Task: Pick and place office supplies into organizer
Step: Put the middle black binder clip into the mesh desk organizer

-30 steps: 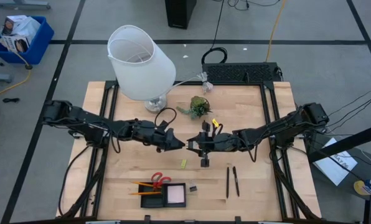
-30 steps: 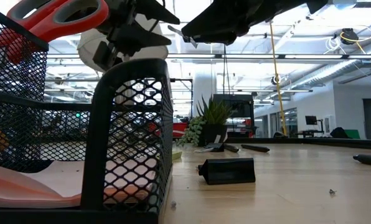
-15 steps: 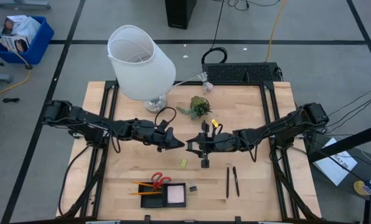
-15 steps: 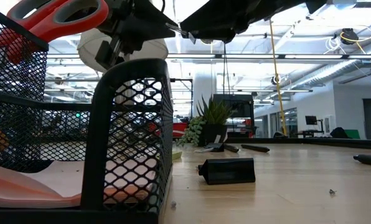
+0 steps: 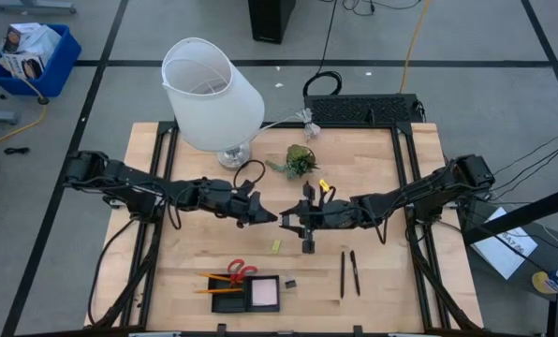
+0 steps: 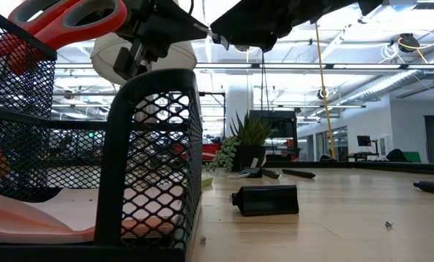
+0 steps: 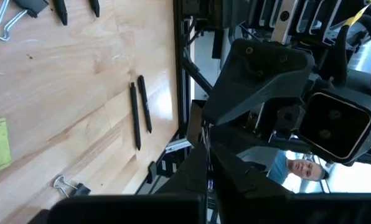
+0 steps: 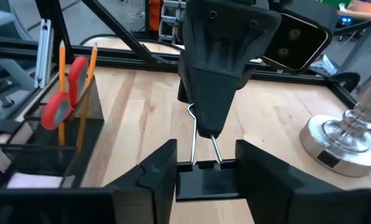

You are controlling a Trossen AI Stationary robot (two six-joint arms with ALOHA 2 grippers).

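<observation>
Wooden table point(image 5: 213, 245) holding a white lamp point(image 5: 212, 94), plant sprig point(image 5: 299, 160), mesh organizer point(image 5: 246, 294), two black pens point(image 5: 348, 272).

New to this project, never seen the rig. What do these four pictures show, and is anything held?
Two dark robot arms at a wooden table. One picture looks down from above, one level across the tabletop, one from each wrist. Mid-table, the left gripper and right gripper both clamp one black binder clip: right jaws on its body, left jaws on its wire handles. Also there: a white lamp, a green plant, two black pens, and a black mesh organizer holding red-handled scissors and a pink sticky pad.
</observation>
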